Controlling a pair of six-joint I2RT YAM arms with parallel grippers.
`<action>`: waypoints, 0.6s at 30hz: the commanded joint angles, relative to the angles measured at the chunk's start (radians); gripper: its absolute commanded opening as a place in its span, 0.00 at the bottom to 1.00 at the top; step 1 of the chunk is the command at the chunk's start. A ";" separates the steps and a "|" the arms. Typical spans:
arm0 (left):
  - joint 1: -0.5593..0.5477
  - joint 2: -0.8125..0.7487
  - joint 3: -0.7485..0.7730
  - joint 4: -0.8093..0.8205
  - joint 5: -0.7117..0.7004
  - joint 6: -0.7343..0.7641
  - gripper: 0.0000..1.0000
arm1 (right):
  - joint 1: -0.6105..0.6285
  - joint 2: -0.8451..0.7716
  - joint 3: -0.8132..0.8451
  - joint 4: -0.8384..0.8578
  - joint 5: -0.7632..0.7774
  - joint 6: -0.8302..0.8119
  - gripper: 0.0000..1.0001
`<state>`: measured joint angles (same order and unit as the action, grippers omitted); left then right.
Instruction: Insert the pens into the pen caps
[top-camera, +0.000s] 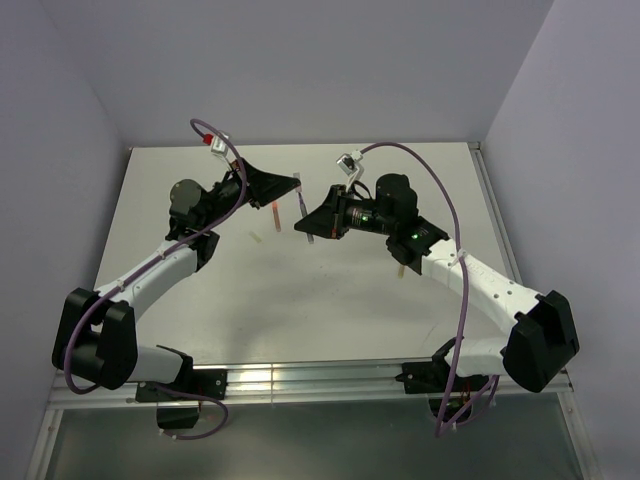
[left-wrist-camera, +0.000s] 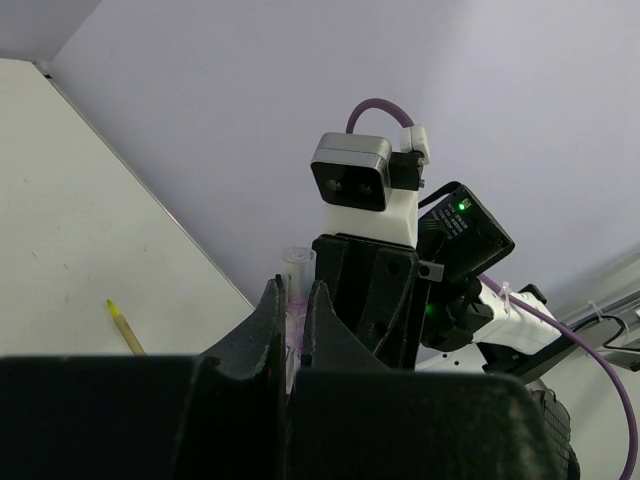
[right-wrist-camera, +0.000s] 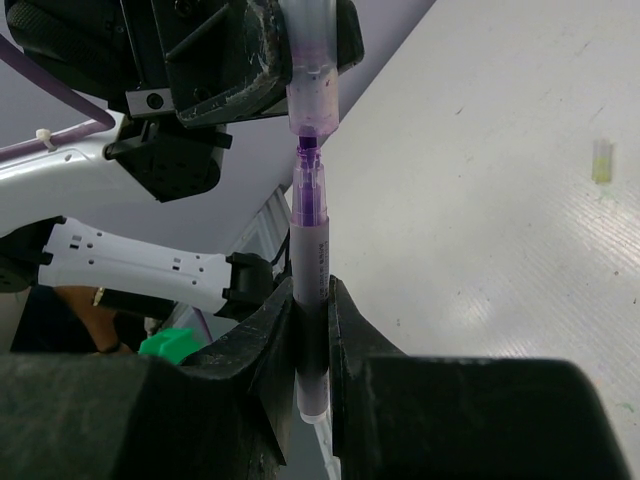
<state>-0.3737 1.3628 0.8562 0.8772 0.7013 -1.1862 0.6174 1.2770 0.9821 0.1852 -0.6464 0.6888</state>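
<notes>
Nib (right-wrist-camera: 308, 147) of purple pen (right-wrist-camera: 310, 235), clamped in right end effector (right-wrist-camera: 312, 305), enters lilac cap (right-wrist-camera: 314, 95) gripped by left end effector (left-wrist-camera: 294, 312).

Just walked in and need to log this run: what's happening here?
The right gripper holds a purple pen, and the left gripper holds a lilac cap in line with its tip. The tip sits at the cap's mouth, not yet pushed home. A yellow-green pen and a cream cap lie loose on the table.

I can read no text, label, brand, number or sign on anything in my views.
</notes>
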 joint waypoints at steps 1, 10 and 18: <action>-0.002 -0.004 -0.002 0.037 0.006 0.019 0.00 | -0.001 -0.034 0.055 0.014 0.007 -0.020 0.00; -0.021 -0.016 0.006 0.020 0.020 0.033 0.00 | -0.007 -0.036 0.055 0.013 0.025 -0.028 0.00; -0.068 -0.044 -0.003 -0.032 -0.006 0.068 0.00 | -0.015 -0.067 0.040 0.013 0.067 -0.035 0.00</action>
<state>-0.4191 1.3605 0.8543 0.8433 0.6952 -1.1580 0.6094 1.2552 0.9821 0.1677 -0.6025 0.6743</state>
